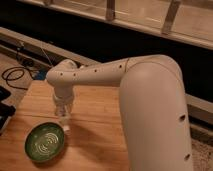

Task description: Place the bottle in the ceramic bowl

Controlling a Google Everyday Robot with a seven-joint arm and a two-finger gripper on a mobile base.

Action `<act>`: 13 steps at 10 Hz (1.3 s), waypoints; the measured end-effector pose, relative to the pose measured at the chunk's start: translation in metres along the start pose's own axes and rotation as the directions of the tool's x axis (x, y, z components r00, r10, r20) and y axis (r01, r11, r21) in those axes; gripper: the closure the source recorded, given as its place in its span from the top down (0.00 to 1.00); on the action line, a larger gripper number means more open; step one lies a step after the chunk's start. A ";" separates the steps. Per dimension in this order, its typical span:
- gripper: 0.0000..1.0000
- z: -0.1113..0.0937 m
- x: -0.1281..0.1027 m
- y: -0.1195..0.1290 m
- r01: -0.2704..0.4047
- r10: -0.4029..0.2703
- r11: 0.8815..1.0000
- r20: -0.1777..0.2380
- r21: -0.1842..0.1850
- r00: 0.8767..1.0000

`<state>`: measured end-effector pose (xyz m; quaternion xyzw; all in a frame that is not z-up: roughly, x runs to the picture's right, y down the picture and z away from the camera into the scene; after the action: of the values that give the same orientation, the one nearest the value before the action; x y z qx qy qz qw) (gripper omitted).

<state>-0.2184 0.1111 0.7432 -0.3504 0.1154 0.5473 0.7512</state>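
Observation:
The green ceramic bowl (45,142), with pale swirl marks inside, sits on the wooden table (102,132) at the front left. My gripper (63,116) hangs down from the white arm just right of and behind the bowl's rim. It is shut on the small whitish bottle (65,124), which points down from its tip, just above the bowl's right edge.
The thick white arm (150,100) fills the right side of the view. Black cables (15,75) lie on the floor beyond the table's left corner. A dark object (4,114) sits at the table's left edge. A dark wall and railing run behind.

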 end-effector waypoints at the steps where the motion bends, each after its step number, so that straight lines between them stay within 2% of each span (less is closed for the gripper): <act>1: 0.00 0.001 0.000 0.000 0.001 -0.001 1.000 -0.001 0.000 1.000; 3: 0.00 0.001 -0.001 0.001 0.007 -0.007 1.000 -0.006 0.010 1.000; 6: 0.00 0.015 -0.001 0.036 0.088 -0.086 0.995 -0.035 0.038 0.996; 7: 0.00 0.028 0.007 0.057 0.122 -0.120 0.992 -0.059 0.036 0.991; 9: 0.00 0.050 0.029 0.081 0.170 -0.166 0.985 -0.112 0.026 0.980; 11: 0.02 0.071 0.045 0.086 0.186 -0.178 0.982 -0.181 0.029 0.967; 12: 0.03 0.075 0.049 0.086 0.190 -0.179 0.981 -0.199 0.036 0.963; 13: 0.08 0.074 0.048 0.086 0.190 -0.180 0.981 -0.198 0.035 0.964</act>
<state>-0.2936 0.2087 0.7362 -0.3911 0.1693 0.4349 0.7933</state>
